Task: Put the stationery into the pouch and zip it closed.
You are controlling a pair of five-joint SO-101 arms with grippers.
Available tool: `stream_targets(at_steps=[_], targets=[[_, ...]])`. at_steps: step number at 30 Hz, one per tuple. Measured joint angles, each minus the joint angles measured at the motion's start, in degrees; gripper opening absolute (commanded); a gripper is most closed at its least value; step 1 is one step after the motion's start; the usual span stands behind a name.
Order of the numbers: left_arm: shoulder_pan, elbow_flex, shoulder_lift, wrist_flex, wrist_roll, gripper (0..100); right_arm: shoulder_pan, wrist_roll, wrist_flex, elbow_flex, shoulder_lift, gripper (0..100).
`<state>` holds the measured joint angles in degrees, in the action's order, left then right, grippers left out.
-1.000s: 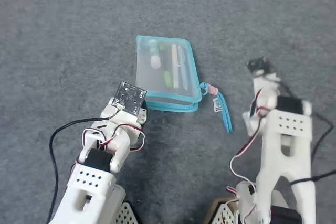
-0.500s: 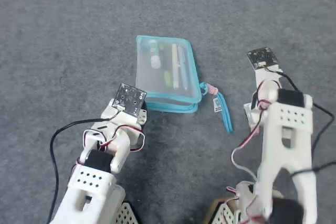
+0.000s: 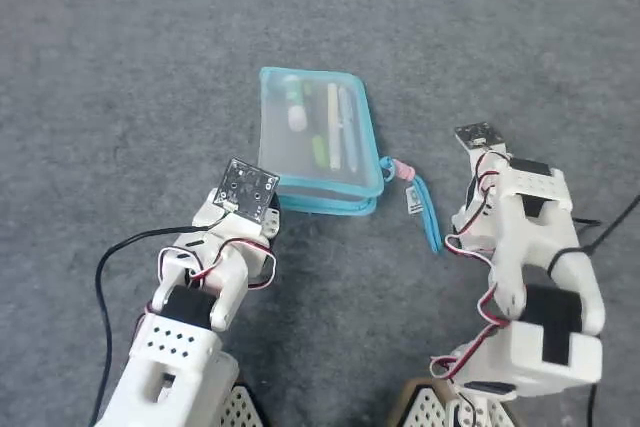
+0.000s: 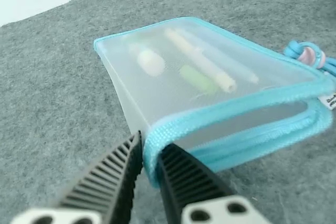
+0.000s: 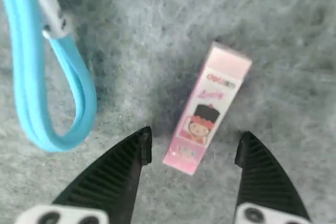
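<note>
The pouch [image 3: 300,147] has a frosted wall, so the stationery [image 3: 334,127] inside reads as pale blurs. Centre-left in the high view, a camera board [image 3: 247,187] covers the pouch's near corner. In the right wrist view, the blue strap [image 5: 86,95] runs off the frame's edge.

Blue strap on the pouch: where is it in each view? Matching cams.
High: blue strap trails off the pouch at its zip-end corner.
Left wrist: its knotted end sits at the pouch's far corner.
Right wrist: its loop lies beside the pink eraser.
Shared landmark: the pouch, in the high and left wrist views.
</note>
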<state>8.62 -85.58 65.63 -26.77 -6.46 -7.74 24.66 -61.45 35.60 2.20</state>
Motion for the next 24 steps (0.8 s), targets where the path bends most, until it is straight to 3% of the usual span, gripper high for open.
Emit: stream_targets(at_steps=[9,18,24], targets=[[0.0,0.0,0.0,0.0,0.0,1,-0.44,-0.18,1.05,-1.58,1.32,0.7],[0.0,0.0,0.0,0.0,0.0,1,-0.88,-0.18,-1.49,-1.67,-0.35,0.6],[0.0,0.0,0.0,0.0,0.0,1,2.29,-1.23,-8.97,-0.26,-16.35,0.6]])
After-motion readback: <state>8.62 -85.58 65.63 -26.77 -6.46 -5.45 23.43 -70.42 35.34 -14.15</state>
